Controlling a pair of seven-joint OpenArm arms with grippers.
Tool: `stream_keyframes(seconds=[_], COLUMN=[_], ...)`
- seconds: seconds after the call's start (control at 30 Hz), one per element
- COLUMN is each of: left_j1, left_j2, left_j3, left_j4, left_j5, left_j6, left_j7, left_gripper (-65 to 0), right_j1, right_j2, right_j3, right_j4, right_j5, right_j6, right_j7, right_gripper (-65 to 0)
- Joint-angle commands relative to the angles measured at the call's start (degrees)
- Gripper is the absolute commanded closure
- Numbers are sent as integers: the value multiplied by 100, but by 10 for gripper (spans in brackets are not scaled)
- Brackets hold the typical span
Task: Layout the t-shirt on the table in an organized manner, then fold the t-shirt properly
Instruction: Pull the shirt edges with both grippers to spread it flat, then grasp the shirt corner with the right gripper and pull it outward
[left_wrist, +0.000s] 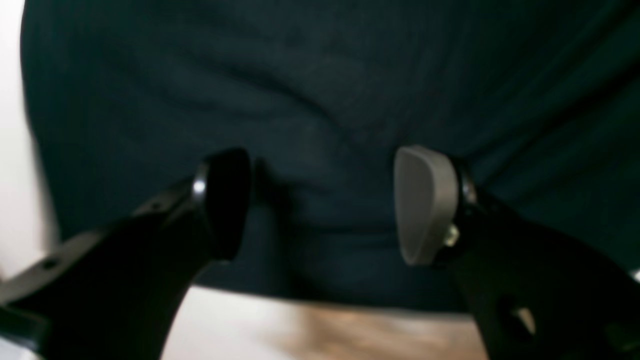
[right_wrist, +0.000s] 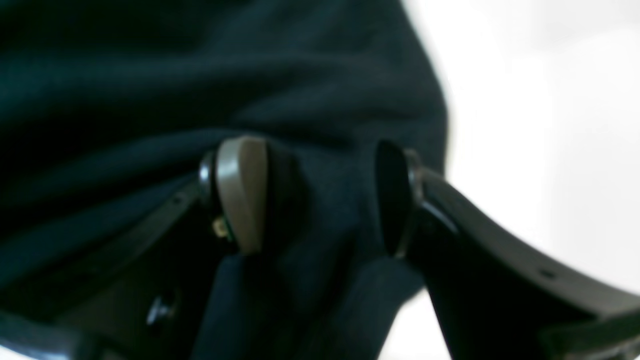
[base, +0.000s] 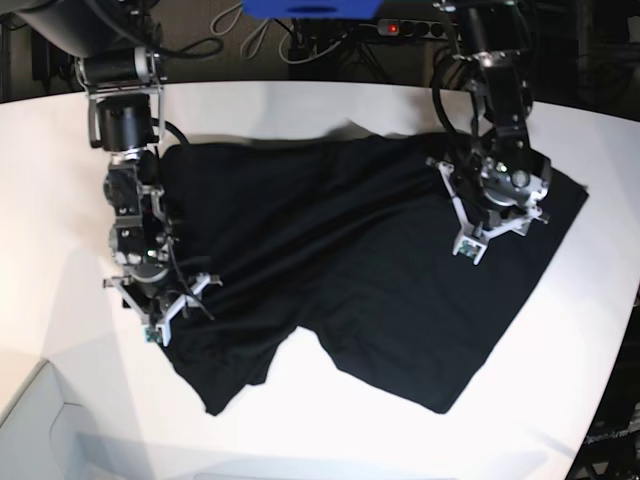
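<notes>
The black t-shirt (base: 340, 260) lies spread and creased on the white table (base: 330, 425), plain side up with no print showing. My left gripper (left_wrist: 325, 205) is open low over the cloth (left_wrist: 320, 100) near its hem, with the fingers (left_wrist: 425, 205) wide apart; in the base view it (base: 490, 215) hangs above the shirt's right part. My right gripper (right_wrist: 317, 197) is open at the shirt's left edge (base: 160, 305), and a soft fold of the t-shirt (right_wrist: 330, 210) rises between its fingers (right_wrist: 242, 195) without being pinched.
A power strip and cables (base: 400, 28) lie beyond the table's far edge, beside a blue object (base: 310, 8). The table's curved edge runs at the lower left (base: 35, 385) and the right (base: 625, 300). White tabletop (right_wrist: 540, 125) shows beside the shirt.
</notes>
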Motion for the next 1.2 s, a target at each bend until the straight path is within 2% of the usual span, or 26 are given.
stream_keyframes(seconds=[0.0, 0.1, 0.2, 0.27, 0.43, 0.6, 0.77, 1.0, 1.17], left_j1=[-139, -24, 143, 195, 380, 415, 380, 363, 345], left_j2=[0, 53, -61, -290, -352, -352, -527, -545, -483], left_j3=[-7, -42, -156, -473, -1360, -2116, -2530, -2820, -2785], left_j4=[487, 1225, 1462, 1374, 1155, 909, 188, -155, -533], left_j5=[-11, 33, 42, -11, -11, 6, -2, -11, -20], left_j6=[61, 61, 61, 61, 61, 61, 61, 61, 61], left_j7=[-167, -175, -167, -167, -202, -219, -237, -263, -993], left_gripper=[-436, -436, -436, -436, -436, -436, -438, -438, -438], right_j1=[188, -40, -726, -1201, -2449, -3425, -4111, -4568, -4673], right_j2=[83, 100, 302, 311, 267, -76, -304, -313, -296], right_j3=[24, 32, 41, 41, 402, 876, 1254, 1351, 1316], right_j4=[271, 1045, 2196, 2803, 3726, 4192, 4403, 4412, 4412], right_j5=[-19, -27, -27, -27, -27, -27, -27, -27, -27], right_j6=[-91, -99, -99, -99, -99, -99, -99, -91, -91], right_j7=[178, 178, 169, 169, 178, 178, 213, 213, 222], right_gripper=[-344, -344, -344, -344, -344, -344, -345, -345, -345])
